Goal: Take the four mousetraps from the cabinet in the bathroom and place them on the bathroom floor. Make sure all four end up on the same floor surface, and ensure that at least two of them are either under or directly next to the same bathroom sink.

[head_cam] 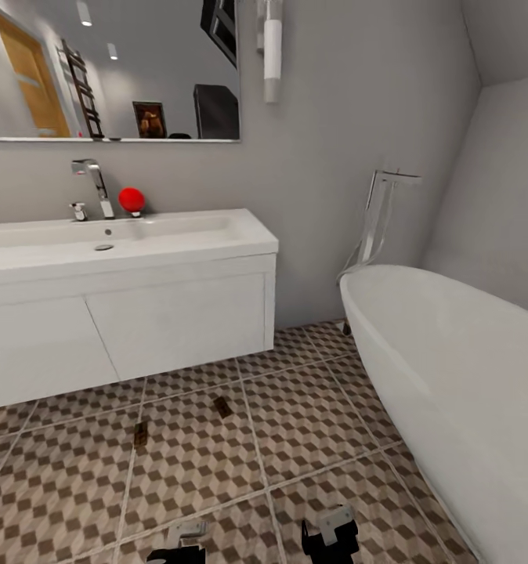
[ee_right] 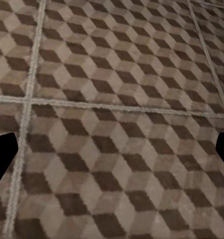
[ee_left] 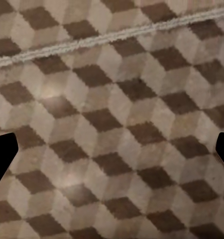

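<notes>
Two mousetraps [head_cam: 141, 435] [head_cam: 222, 406] lay on the bathroom floor [head_cam: 311, 423] just before the bathroom sink [head_cam: 131, 313]; two apparently remained to fetch. Left end effector [head_cam: 178, 546] and right end effector [head_cam: 330, 535] hung wide, empty.

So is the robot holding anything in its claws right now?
No. Both wrist views show fingertips spread wide with only the bathroom floor between them. Two mousetraps lie on the tiles near the bathroom sink.

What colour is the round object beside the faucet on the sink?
Bright red; the ball shows best in the head view.
</notes>
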### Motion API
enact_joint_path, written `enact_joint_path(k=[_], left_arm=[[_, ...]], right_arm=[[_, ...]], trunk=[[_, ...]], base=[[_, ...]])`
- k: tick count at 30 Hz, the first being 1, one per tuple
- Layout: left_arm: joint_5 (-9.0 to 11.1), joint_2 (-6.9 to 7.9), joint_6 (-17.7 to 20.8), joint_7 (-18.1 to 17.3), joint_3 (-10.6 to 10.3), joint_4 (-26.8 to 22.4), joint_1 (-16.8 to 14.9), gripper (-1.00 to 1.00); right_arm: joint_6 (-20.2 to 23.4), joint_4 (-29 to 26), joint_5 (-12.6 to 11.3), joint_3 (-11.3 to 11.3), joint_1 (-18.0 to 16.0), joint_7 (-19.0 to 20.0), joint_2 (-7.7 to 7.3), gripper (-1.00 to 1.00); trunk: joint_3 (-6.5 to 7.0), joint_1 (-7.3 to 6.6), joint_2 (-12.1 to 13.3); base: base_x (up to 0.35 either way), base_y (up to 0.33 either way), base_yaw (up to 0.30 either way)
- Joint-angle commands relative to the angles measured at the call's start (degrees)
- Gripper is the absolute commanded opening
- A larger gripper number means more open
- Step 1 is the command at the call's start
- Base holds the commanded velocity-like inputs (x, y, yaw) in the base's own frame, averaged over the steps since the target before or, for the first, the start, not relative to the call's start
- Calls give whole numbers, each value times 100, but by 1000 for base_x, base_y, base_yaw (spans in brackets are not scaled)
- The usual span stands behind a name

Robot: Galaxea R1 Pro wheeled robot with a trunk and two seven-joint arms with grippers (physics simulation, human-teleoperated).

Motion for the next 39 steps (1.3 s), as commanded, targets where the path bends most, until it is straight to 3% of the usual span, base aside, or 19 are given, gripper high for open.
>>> enact_joint_path(k=[1,21,34,39], left_arm=[[41,4,-28,40,-49,-20,-4,100],[40,3,-28,40,-49,-14,27,100],[35,4,-28,40,-49,-6,162,100],[32,4,-28,40,-49,-10,172,100]], right_arm=[[-21,7,-57,47,-4,-12,3,100],[-21,18,-60,43,4,-9,-14,100],[-21,147,-60,42,199,145,-28,100],[-21,208,-60,42,292,206,-34,100]], trunk=[[2,-1,-2],[478,-418,760],[566,-418,760],[689,-528,961]], base=[[0,0,-216],[0,0,-216],[0,0,-216],[0,0,-215]])
